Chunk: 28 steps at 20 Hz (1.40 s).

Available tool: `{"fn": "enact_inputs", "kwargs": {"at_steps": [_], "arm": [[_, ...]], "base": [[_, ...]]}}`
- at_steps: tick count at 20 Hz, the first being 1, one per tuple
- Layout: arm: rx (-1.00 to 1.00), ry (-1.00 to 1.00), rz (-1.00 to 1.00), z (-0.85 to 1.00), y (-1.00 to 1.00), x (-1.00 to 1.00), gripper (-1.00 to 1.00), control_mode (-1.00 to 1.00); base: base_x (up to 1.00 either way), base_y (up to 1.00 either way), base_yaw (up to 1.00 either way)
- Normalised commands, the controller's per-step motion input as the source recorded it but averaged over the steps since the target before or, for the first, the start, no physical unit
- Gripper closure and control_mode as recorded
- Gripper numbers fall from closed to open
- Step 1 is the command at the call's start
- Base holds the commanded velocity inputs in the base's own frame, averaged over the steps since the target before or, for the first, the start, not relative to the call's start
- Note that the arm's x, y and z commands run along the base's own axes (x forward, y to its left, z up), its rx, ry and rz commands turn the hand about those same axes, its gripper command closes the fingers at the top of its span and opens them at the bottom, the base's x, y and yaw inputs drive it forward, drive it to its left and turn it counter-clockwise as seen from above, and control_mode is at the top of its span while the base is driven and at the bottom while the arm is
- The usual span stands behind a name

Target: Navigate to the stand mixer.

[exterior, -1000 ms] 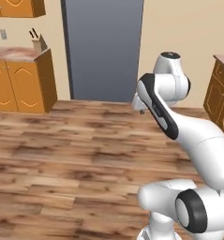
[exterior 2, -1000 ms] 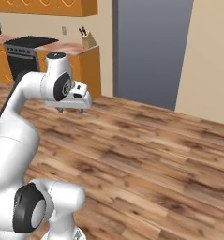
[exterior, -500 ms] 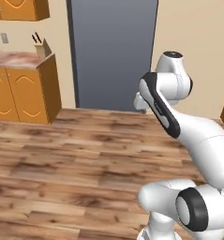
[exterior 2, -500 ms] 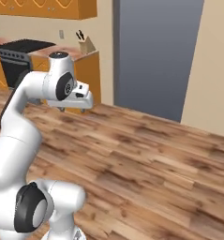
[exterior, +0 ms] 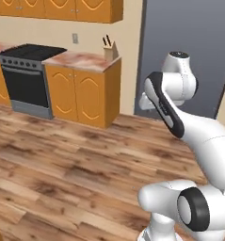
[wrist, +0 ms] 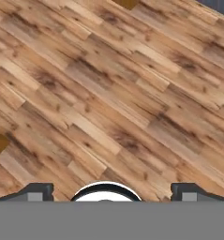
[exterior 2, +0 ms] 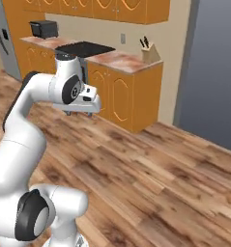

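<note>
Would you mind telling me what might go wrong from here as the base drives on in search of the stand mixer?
Two risks, as I judge it. The orange cabinet with the knife block on top juts toward the open floor, and a tight turn could clip its corner. The arm carries its tool out ahead over the floor, so it might hit the cabinets first. Also, the black boxy appliance on the far counter is no mixer and could mislead.

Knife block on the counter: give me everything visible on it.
The knife block is a small tan, wood-looking wedge with a slanted top. Dark handles stick up out of it, leaning slightly; their count is too small to tell. It stands upright on the pinkish marbled countertop, at the end nearest the grey door, close to the beige wall. Nothing else touches it.
</note>
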Motion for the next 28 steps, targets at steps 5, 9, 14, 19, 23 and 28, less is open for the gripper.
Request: {"fn": "enact_inputs", "kwargs": {"at_steps": [5, 9, 14, 19, 23, 28], "arm": [[0.0, 0.0, 0.0, 0.0, 0.0, 0.0, -1.0, 1.0], [0.0, 0.0, 0.0, 0.0, 0.0, 0.0, -1.0, 1.0], [0.0, 0.0, 0.0, 0.0, 0.0, 0.0, -1.0, 1.0], [0.0, 0.0, 0.0, 0.0, 0.0, 0.0, -1.0, 1.0], [0.0, 0.0, 0.0, 0.0, 0.0, 0.0, -1.0, 1.0], [0.0, 0.0, 0.0, 0.0, 0.0, 0.0, -1.0, 1.0]], "base": [[0.75, 0.58, 0.62], [0.62, 0.51, 0.67], [0.44, 0.48, 0.68], [0.17, 0.04, 0.43], [-0.04, -0.14, -0.01], [0.27, -0.77, 0.06]]}}
